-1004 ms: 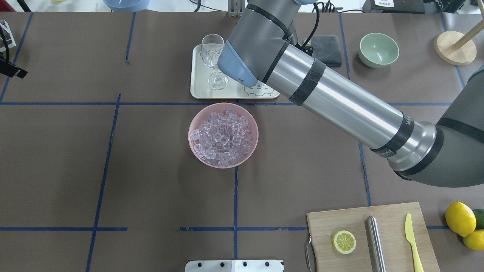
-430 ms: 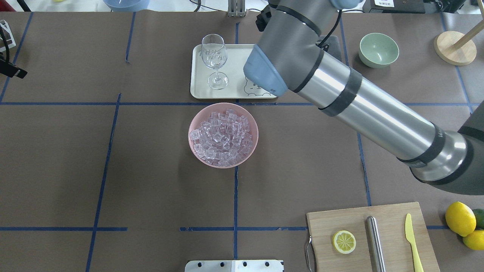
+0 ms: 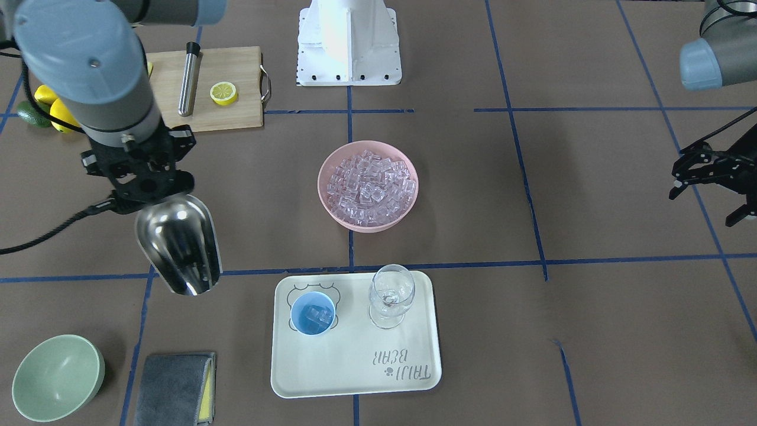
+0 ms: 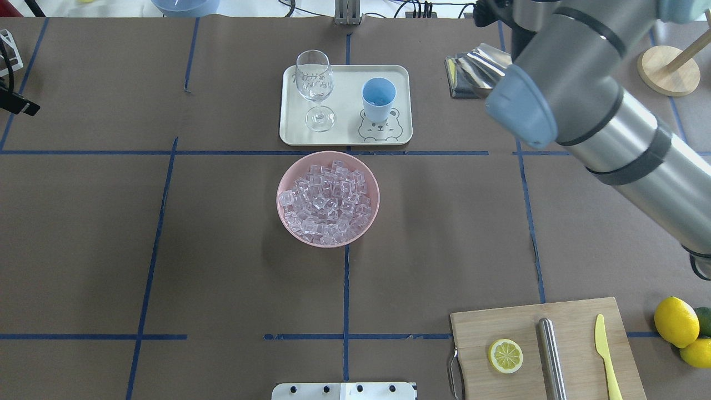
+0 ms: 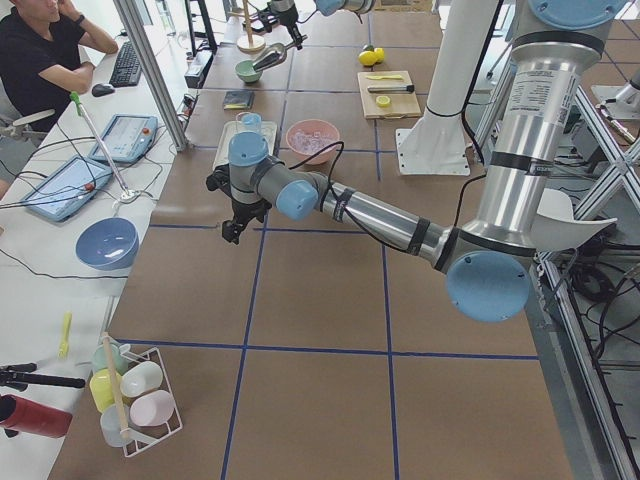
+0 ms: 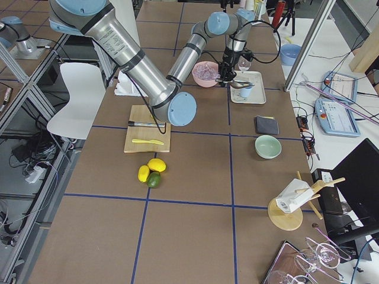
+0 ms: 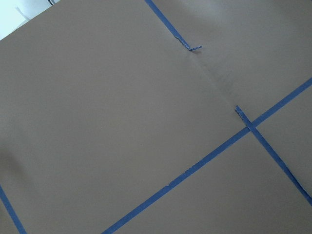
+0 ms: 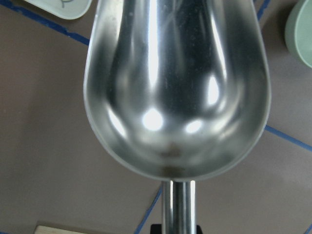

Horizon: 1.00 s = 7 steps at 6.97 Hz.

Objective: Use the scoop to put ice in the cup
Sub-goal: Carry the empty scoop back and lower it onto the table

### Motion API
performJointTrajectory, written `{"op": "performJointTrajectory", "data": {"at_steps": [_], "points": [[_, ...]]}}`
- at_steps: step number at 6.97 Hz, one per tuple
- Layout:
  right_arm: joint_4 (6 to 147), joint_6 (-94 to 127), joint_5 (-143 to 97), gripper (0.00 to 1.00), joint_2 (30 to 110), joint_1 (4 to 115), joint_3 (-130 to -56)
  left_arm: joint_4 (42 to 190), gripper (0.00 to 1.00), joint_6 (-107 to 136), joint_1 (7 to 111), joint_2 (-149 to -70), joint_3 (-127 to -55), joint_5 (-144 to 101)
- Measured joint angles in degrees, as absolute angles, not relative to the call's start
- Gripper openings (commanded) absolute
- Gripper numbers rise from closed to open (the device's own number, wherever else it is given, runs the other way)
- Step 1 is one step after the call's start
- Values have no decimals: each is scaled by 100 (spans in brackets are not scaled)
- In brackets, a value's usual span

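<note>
The right gripper (image 3: 149, 192) clenches the scoop (image 3: 179, 247) above the brown paper-covered table (image 3: 532, 355). The thin handle is almost wholly swallowed between its jaws. Only a short length of handle shows in the wrist view, below a trough of bare, shiny metal. From overhead the right arm covers those jaws and all but a sliver of the scoop.

The cup (image 3: 313, 314) stands on a cream tray (image 3: 355, 373), out past the scoop's mouth and toward the left arm's side of the right jaws, well apart from them. It holds a few cubes of ice (image 3: 318, 316); how many is hard to tell. More ice fills a pink bowl (image 3: 366, 226), also on that side of the jaws but back toward the robot.

The left gripper (image 3: 704, 207) hangs far off with its fingers spread. Its own camera catches only paper and blue tape lines (image 7: 204, 158). Beyond the table a seated person (image 5: 40, 50) at a white desk is cut off by the frame edge.
</note>
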<state>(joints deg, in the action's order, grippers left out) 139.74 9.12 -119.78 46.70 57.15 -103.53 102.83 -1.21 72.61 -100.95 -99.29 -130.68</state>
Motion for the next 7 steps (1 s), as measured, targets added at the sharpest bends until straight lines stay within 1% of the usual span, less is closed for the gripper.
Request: {"op": "performJointTrajectory", "data": {"at_steps": [1,2,4,5,7], "points": [[13971,945,-11956,0,5167,6119,-10639,10283,100,-117,7260,-10100,-9913,-13069],[13961,1012,-11944,0,5662,6292,-10866,10283,100,-113,7257,-10112,-9889,-13069],[13845,1533,-11945,0,6465,6146,-11283,10283,100,-104,7252,-10133,-9846,-13067],[13489,2020,-11937,0,6885,5945,-11539,10283,100,-96,7248,-10141,-9836,-13064],[11943,3215,-11912,0,7981,5452,-11900,10285,100,-82,7247,-10152,-9798,-13061]]}}
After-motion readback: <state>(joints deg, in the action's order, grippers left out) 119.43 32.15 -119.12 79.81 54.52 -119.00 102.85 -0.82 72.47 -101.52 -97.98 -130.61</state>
